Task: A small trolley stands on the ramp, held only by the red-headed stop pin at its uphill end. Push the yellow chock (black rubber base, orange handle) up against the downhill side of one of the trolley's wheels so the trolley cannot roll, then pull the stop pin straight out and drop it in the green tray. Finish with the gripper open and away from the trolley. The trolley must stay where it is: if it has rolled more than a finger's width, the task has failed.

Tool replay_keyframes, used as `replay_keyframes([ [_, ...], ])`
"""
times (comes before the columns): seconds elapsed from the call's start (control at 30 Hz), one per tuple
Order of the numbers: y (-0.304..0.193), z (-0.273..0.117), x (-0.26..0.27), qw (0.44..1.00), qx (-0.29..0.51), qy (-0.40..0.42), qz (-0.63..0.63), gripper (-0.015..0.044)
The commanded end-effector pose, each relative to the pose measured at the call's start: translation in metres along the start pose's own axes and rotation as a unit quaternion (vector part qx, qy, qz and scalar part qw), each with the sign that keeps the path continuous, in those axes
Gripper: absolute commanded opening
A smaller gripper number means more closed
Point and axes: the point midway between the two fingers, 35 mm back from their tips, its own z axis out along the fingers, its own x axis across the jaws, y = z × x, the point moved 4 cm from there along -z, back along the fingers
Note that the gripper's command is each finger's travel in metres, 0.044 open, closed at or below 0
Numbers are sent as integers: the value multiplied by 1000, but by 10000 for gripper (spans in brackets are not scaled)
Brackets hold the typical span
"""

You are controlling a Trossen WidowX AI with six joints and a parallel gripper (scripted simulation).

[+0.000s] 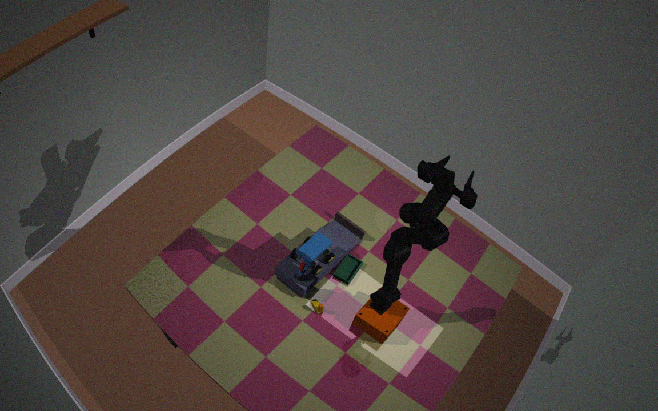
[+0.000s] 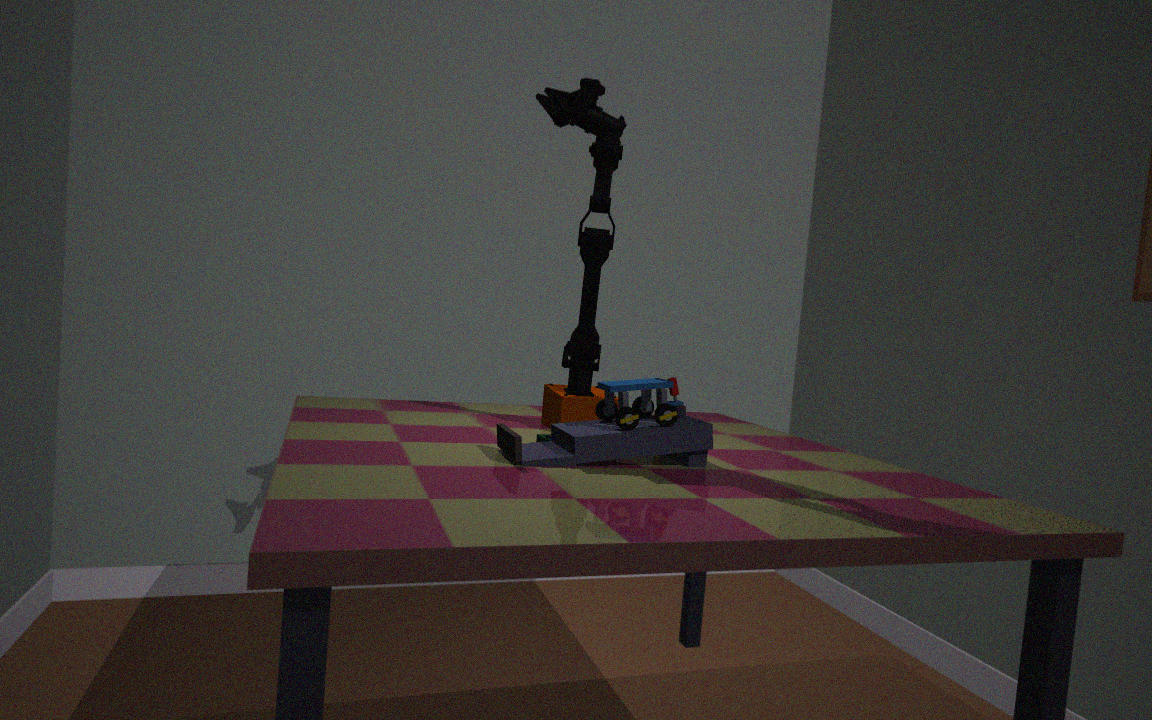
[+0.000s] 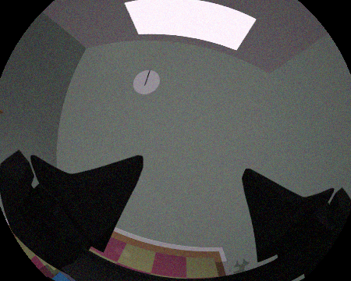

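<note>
The blue trolley [image 1: 314, 245] [image 2: 635, 385] stands on the grey ramp [image 1: 342, 244] [image 2: 616, 443]. The red-headed stop pin [image 1: 301, 266] [image 2: 674, 387] is upright at its uphill end. The yellow chock [image 1: 316, 305] with its orange handle lies on the table beside the ramp's uphill end, apart from the trolley; I cannot make it out in the exterior view. The green tray [image 1: 348, 269] is beside the ramp, on the robot's side. My gripper [image 1: 460, 164] [image 2: 542, 93] [image 3: 196, 168] is open and empty, high above the table and far from the trolley.
The arm's orange base [image 1: 381, 319] [image 2: 568, 405] stands on the checkered table, near the tray and chock. An upright end board [image 1: 349, 225] [image 2: 508, 444] closes the ramp's downhill end. A wooden shelf [image 1: 40, 48] is on the wall.
</note>
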Motion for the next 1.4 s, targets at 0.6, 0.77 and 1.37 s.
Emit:
replay_keyframes([
  [0.6,55,-99,-93,929,-252,-205,177,190],
  [0.77,64,-138,-102,894,-326,-251,178,190],
  [1.37,65,-299,-92,695,-586,-378,178,190],
])
